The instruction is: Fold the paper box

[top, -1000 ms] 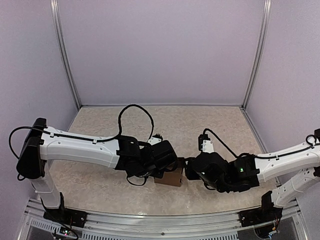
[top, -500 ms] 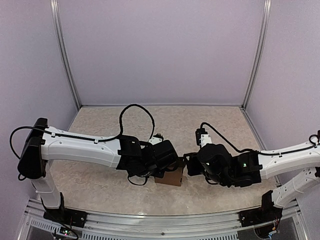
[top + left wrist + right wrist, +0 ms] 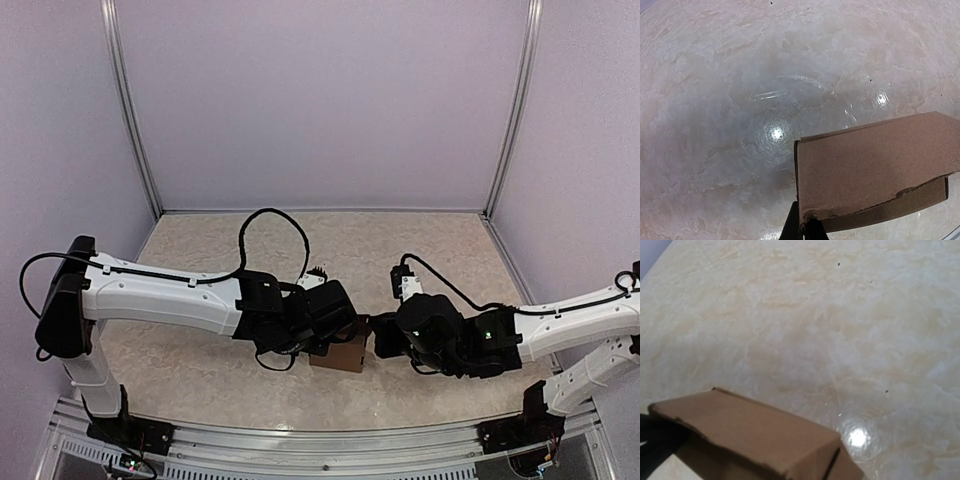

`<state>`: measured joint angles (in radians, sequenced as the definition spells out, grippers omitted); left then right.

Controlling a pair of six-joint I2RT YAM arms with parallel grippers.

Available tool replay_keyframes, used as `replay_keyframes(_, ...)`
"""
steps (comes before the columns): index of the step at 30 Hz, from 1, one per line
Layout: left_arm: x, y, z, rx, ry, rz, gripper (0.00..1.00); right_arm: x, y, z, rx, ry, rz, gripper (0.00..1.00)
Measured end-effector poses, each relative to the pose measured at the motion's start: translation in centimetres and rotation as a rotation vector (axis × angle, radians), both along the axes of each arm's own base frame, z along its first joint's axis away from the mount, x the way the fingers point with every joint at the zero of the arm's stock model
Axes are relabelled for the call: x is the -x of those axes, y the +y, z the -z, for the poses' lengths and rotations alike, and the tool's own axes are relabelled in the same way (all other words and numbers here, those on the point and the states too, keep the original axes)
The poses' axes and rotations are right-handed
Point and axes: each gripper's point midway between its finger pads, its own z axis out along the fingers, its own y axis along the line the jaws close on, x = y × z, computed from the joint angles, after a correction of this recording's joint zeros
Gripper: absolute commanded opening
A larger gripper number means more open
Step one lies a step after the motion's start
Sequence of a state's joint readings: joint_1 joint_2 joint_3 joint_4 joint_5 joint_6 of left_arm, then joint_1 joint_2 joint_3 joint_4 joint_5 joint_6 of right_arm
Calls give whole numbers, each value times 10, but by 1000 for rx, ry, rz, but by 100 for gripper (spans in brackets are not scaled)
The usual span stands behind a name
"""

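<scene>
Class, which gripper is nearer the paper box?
Left, narrowly: the left gripper pinches the paper box by its edge; the right gripper sits at its other end, grip unclear.

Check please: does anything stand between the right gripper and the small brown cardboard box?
Nothing visible does. The right gripper is at the right side of the small brown cardboard box, and only beige marbled tabletop shows around it. The left gripper pinches the box's edge from the left.

No text, label, brand, number or sign can be read anywhere, neither on the plain brown paper box [image 3: 875, 165] nor on the marbled table [image 3: 730, 75]
</scene>
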<state>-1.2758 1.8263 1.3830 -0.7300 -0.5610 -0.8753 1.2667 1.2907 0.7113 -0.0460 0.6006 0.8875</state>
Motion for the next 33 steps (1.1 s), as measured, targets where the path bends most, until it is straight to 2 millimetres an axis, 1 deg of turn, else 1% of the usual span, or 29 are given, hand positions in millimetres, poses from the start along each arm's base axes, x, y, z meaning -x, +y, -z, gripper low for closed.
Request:
replay_keyframes(8,0,0,0,-1,0,0,0,2,3,1,-45,18,-5,2)
replay_keyframes(18,0,0,0,-1,0,0,0,3,5,1,-53,21,-14,2)
replay_keyframes(22,0,0,0,-1,-1,0,0,3,6,6,-42,26,-13,0)
replay_keyframes(33,-1,3,0,-15,-7,-5,0,4,14,21,-37,47,-6,0)
